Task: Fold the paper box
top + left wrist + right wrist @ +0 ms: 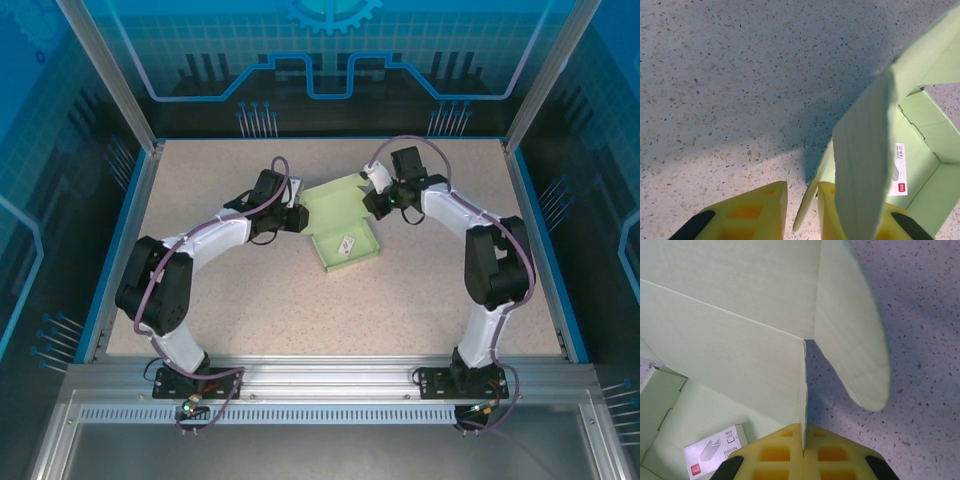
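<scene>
Holding box [345,235] lid raised for tucking | right end effector [804,434] was clamped on lid panel | left end effector [802,212] stood apart around side flap | box sat mid bench [200,310]

The work surface is a speckled beige tabletop [200,200], edged by a blue rim [118,245] and closed along the near side by a slotted aluminium rail [330,380]. Aluminium posts [105,70] stand at the far corners, framing translucent blue wall panels [330,50] printed with a grid, circuit lines and a gear motif. Lighting is even and diffuse, leaving only soft bluish shadows on the surface.
</scene>
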{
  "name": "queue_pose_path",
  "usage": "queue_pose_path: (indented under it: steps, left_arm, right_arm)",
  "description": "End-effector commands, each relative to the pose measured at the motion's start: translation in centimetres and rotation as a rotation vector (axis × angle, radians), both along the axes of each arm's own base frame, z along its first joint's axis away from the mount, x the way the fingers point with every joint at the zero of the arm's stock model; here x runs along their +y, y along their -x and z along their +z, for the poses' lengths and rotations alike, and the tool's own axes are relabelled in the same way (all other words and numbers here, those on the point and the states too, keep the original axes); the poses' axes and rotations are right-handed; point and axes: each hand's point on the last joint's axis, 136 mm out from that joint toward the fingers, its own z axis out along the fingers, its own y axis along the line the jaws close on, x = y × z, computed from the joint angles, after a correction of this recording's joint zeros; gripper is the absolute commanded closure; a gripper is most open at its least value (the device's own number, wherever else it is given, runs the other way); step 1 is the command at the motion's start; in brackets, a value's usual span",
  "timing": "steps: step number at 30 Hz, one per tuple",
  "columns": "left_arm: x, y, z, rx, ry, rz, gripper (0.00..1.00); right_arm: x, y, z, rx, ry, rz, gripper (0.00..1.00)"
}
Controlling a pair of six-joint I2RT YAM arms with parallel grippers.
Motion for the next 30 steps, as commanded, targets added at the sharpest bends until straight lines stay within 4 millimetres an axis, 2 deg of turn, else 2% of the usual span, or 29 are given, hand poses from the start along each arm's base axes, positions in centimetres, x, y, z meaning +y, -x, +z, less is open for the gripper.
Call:
queue_pose_path:
  steps: [1,8,13,22,30]
  left_arm:
    - [0.0,0.4,0.9,-0.013,0.005,0.01,0.78]
    - [-1.2,-0.2,1.1,-0.021,0.019,0.0,0.83]
    - [-1.7,-0.9,2.3,-0.055,0.024,0.028,0.87]
    - [-1.5,-2.8,4.6,-0.138,0.059,0.159,0.9]
    - [-1.1,-4.6,5.2,-0.213,0.011,0.275,0.91]
  right_arm:
    - [0.5,0.0,1.9,-0.07,-0.021,-0.038,0.97]
    - [0.2,0.2,2.1,-0.108,-0.031,-0.14,0.98]
    - [-0.5,0.1,2.2,-0.137,-0.018,-0.253,0.99]
    - [-0.7,0.1,2.1,-0.202,0.047,-0.433,1.0]
    - [-0.5,-0.4,2.3,-0.241,0.079,-0.587,1.0]
